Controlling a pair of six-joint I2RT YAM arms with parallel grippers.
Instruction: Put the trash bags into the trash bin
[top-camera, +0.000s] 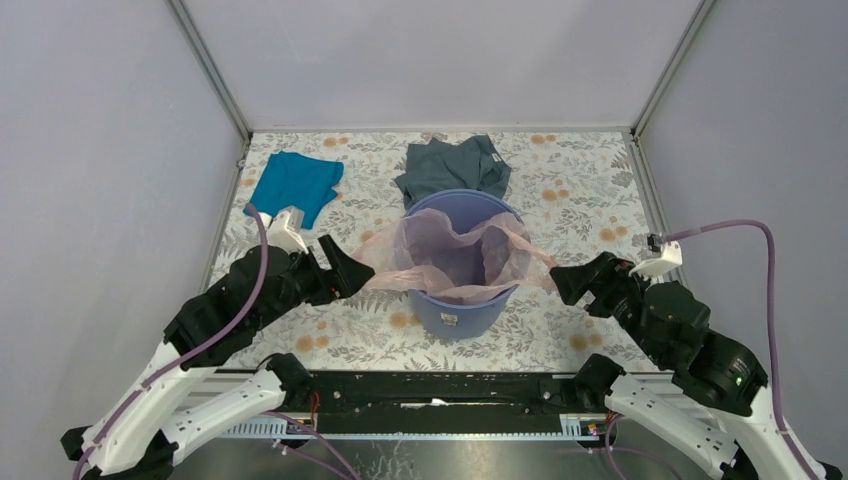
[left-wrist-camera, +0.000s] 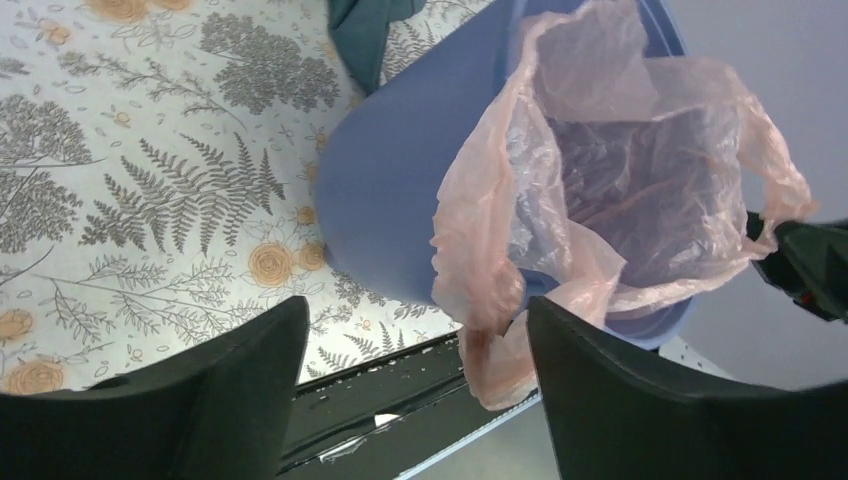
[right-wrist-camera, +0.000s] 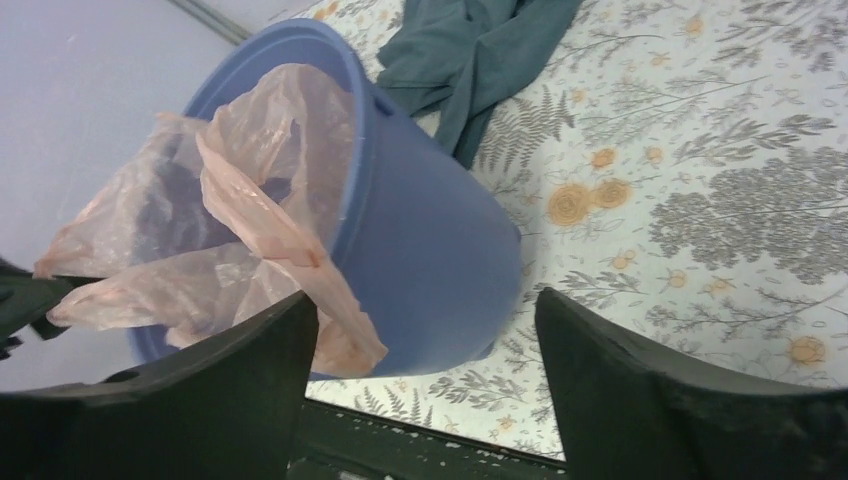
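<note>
The blue-violet bucket stands upright mid-table. The pale pink film bag sits inside it, its mouth spread over the rim, with flaps sticking out left and right. My left gripper is open at the left flap. In the left wrist view the bag hangs down the bucket, a flap dangling between my fingers, ungripped. My right gripper is open at the right flap. In the right wrist view a bag strip hangs down the bucket beside my left finger.
A grey-blue cloth garment lies just behind the bucket, touching it. A teal cloth lies at the back left. Grey walls enclose the floral table on three sides. The black rail runs along the near edge.
</note>
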